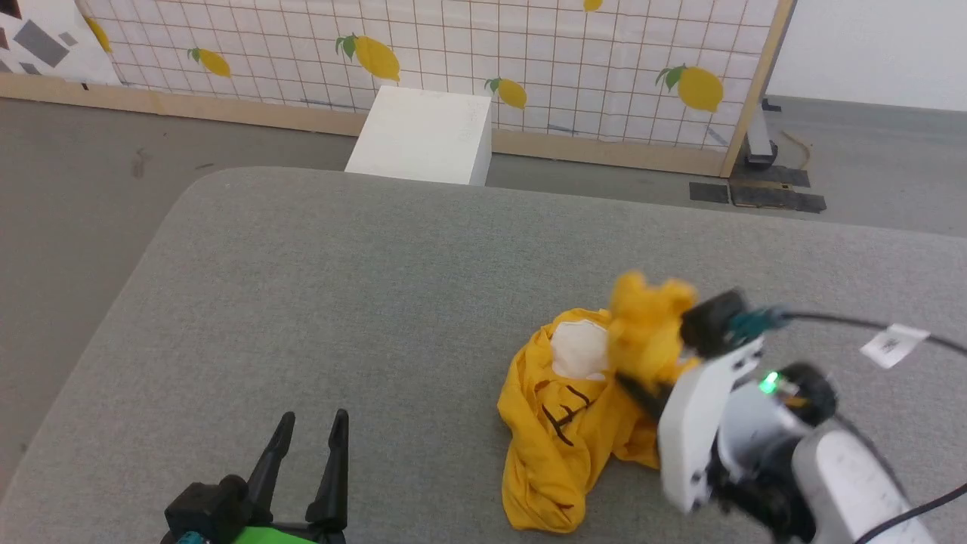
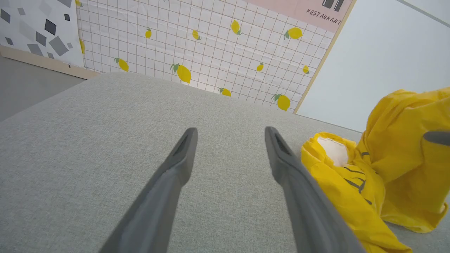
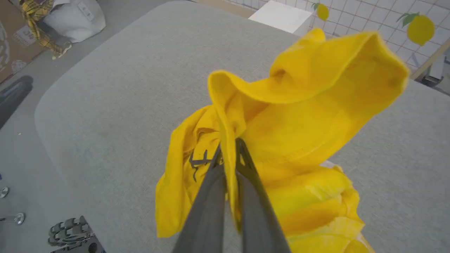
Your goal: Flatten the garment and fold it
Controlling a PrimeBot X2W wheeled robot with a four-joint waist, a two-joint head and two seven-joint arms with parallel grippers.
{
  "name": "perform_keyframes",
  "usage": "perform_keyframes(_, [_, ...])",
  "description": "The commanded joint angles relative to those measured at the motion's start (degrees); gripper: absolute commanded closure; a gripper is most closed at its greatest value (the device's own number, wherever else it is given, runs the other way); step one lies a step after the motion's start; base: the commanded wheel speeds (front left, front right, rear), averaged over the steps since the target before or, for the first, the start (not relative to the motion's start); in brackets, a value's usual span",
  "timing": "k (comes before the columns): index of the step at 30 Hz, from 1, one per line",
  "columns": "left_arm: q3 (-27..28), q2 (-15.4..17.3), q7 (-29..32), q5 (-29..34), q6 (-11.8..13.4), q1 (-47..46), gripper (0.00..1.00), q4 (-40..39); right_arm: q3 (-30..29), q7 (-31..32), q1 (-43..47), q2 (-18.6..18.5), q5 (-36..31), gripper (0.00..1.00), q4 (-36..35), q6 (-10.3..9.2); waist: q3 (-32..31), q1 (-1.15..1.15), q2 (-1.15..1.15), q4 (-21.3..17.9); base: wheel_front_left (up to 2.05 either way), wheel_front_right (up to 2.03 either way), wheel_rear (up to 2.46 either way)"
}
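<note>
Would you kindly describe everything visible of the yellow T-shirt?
The T-shirt is thin, soft mustard-yellow cloth, crumpled in a heap and not yet flattened. A white patch and black line marks of its print show among the folds. It lies toward the right of the grey table. The right hand is shut on one fold and holds that part raised above the heap, while the rest lies on the table. The open left hand stands apart, to its left.

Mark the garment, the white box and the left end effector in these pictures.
garment (image 1: 555, 453): head view, crumpled yellow body.
white box (image 1: 423, 132): head view, top face.
left end effector (image 2: 231, 131): left wrist view, midway between fingertips.
</note>
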Motion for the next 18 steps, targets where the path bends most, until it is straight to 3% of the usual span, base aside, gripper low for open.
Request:
perform_keyframes(1, [0.0,0.2,-0.2,0.5,0.3,0.2,0.0,-0.1,1.9,1.4,1.9,-0.3,1.6,1.0,-1.2,-0.08,-0.2,0.0,0.0,0.6,0.0,0.0,0.0])
perform_keyframes(7, [-0.8,0.1,-0.1,0.5,0.4,0.5,0.0,0.3,9.9,7.6,11.1,-2.7,6.7,1.0,-1.5,-0.08,-1.0,0.0,0.0,2.9,0.0,0.0,0.0])
perform_keyframes(11, [-1.2,0.2,0.1,0.4,0.5,0.7,0.0,0.4,11.3,5.1,14.0,-3.8,4.8,0.86,4.0,-0.08,-1.3,0.0,0.0,4.2,0.0,0.0,0.0])
perform_keyframes(12, [-1.2,0.3,0.1,0.4,0.5,0.7,0.0,0.4,10.5,3.1,14.1,-3.5,3.9,0.74,6.0,-0.08,-1.3,0.0,0.0,4.4,0.0,0.0,0.0])
perform_keyframes(14, [-1.2,0.4,0.1,0.3,0.5,0.6,0.0,0.4,9.4,-1.0,13.1,-3.4,0.7,0.67,9.4,-0.08,-1.3,0.0,0.0,4.6,0.0,0.0,0.0])
perform_keyframes(15, [-1.1,0.5,0.1,0.3,0.5,0.6,0.0,0.4,9.0,-2.7,12.6,-3.2,-0.6,0.57,11.0,-0.08,-1.3,0.0,0.0,4.7,0.0,0.0,0.0])
perform_keyframes(16, [-1.1,0.6,0.1,0.2,0.6,0.6,0.0,0.4,7.8,-4.8,12.1,-2.5,-1.7,0.15,12.9,-0.08,-1.3,0.0,0.0,4.6,0.0,0.0,0.0])
perform_keyframes(17, [-1.1,0.6,0.1,0.3,0.6,0.6,0.0,0.4,7.1,-6.0,11.7,-1.8,-2.4,0.0,14.2,-0.08,-1.3,0.0,0.0,4.6,0.0,0.0,0.0])
perform_keyframes(18, [-1.2,0.6,0.1,0.3,0.7,0.7,0.0,0.4,6.6,-7.1,11.1,-1.0,-2.6,0.0,15.3,-0.08,-1.3,0.0,0.0,4.6,0.0,0.0,0.0])
